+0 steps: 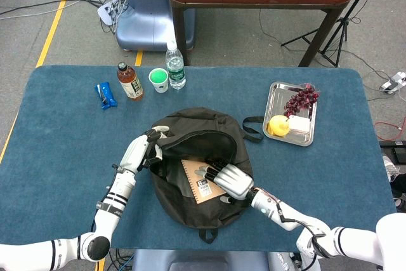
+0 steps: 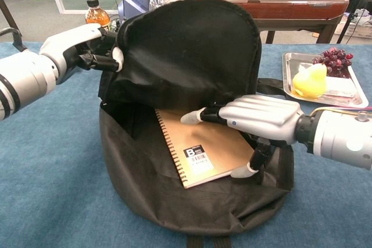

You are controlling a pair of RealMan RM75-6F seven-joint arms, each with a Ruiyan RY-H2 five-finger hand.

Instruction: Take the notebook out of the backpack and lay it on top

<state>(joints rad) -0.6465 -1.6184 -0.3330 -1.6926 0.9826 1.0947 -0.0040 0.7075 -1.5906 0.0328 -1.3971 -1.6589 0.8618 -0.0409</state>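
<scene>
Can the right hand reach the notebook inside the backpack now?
Probably yes. The left hand holds the backpack flap up, and the right hand is over the notebook, nothing between.

Black backpack (image 2: 192, 56); tan notebook (image 2: 212, 146); blue table (image 1: 57, 138).

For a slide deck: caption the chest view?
Left hand holds the backpack flap open; right hand reaches over the notebook inside.
</scene>
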